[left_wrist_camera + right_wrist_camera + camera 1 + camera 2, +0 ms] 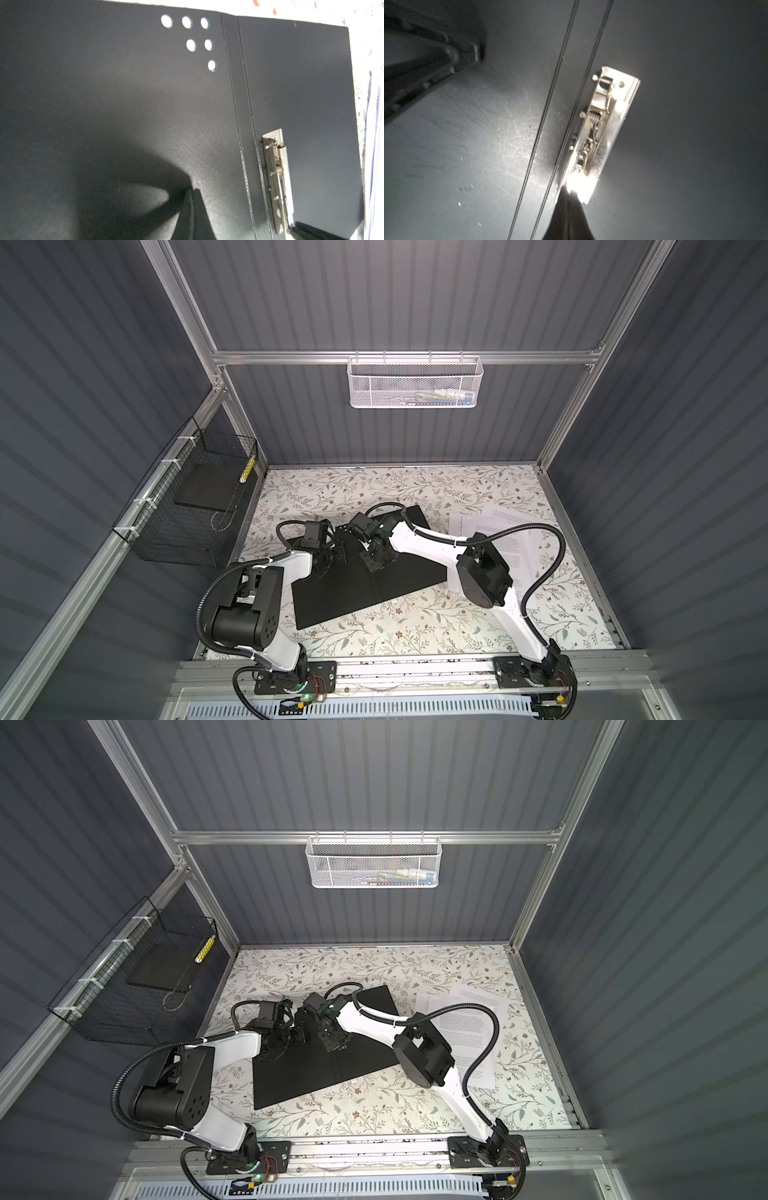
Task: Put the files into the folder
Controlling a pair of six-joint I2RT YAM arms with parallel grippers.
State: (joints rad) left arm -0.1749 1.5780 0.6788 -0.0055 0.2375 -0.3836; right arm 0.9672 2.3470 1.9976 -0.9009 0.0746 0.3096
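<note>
Tops high — wrist views near folder (104,93)

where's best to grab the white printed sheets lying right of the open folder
The stack of white printed paper sheets lies flat on the floral table, so only an edge can be pinched: probably its far corner nearest the open black folder, coming in low from the folder's side.

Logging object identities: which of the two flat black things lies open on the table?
The folder, unfolded on the table, metal clip inside; the black slab sits in the wire basket.
</note>
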